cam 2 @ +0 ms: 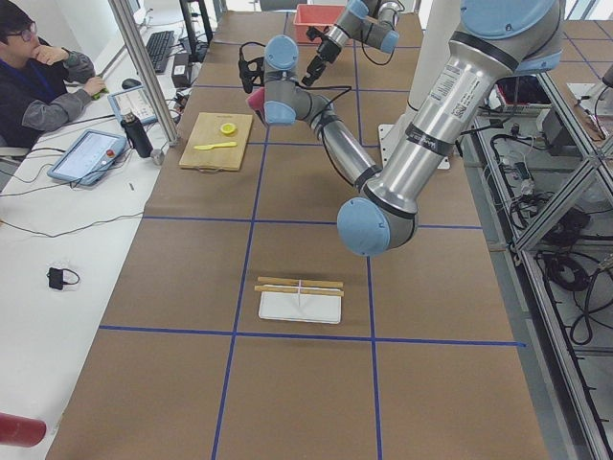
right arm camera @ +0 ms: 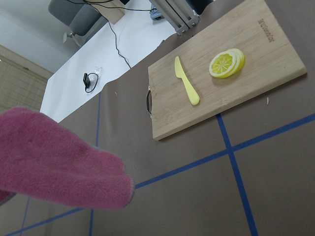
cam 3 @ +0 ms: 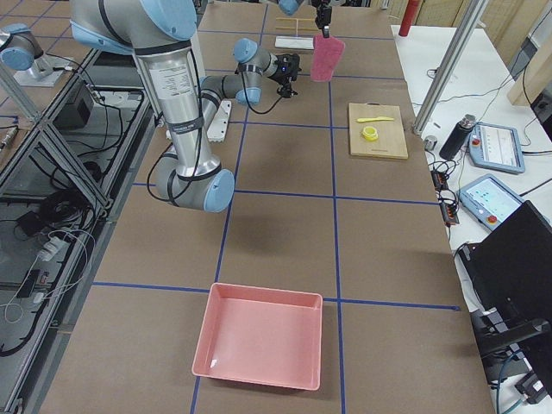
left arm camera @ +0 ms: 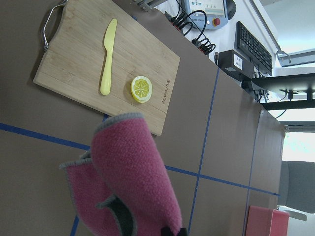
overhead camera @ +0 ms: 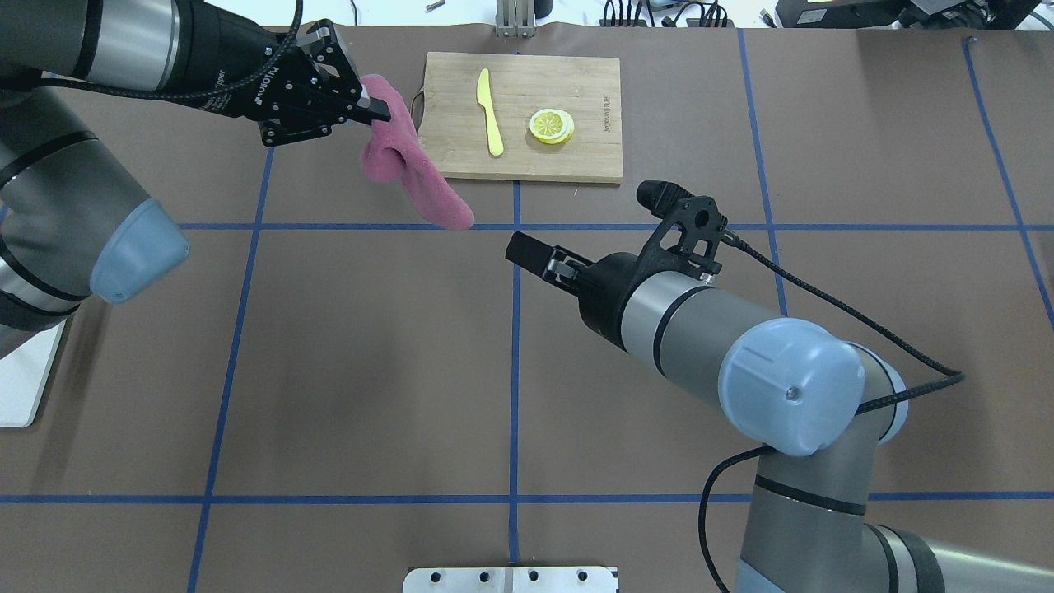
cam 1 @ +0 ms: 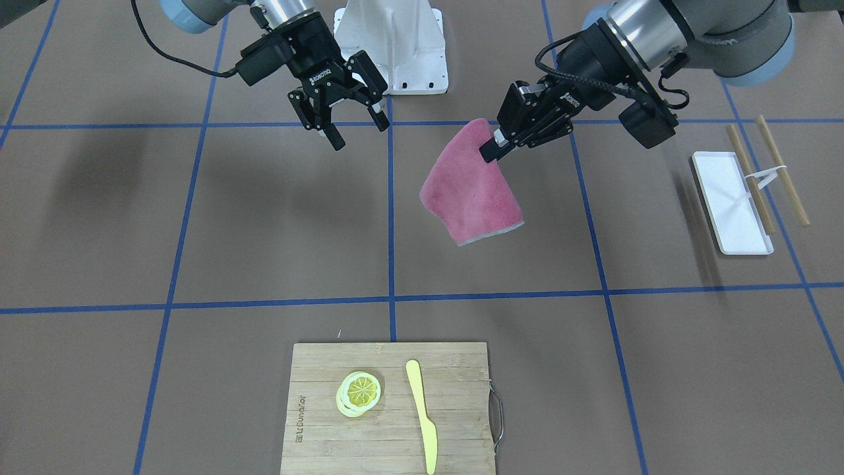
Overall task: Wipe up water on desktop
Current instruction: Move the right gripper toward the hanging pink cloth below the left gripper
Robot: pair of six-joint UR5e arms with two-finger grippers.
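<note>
My left gripper (cam 1: 493, 146) is shut on the top edge of a pink cloth (cam 1: 471, 191) and holds it in the air above the brown desktop (cam 1: 264, 218). The cloth hangs folded and clear of the surface. It also shows in the overhead view (overhead camera: 416, 181), near the left gripper (overhead camera: 372, 107), and in the left wrist view (left arm camera: 133, 172) and the right wrist view (right arm camera: 59, 167). My right gripper (cam 1: 359, 132) is open and empty, raised over the desktop beside the cloth. I can make out no water on the desktop.
A bamboo cutting board (cam 1: 389, 435) with lemon slices (cam 1: 359, 392) and a yellow knife (cam 1: 422, 412) lies at the operators' edge. A white tray (cam 1: 732, 201) and wooden sticks (cam 1: 781, 171) lie on my left. A pink bin (cam 3: 263, 332) sits far on my right.
</note>
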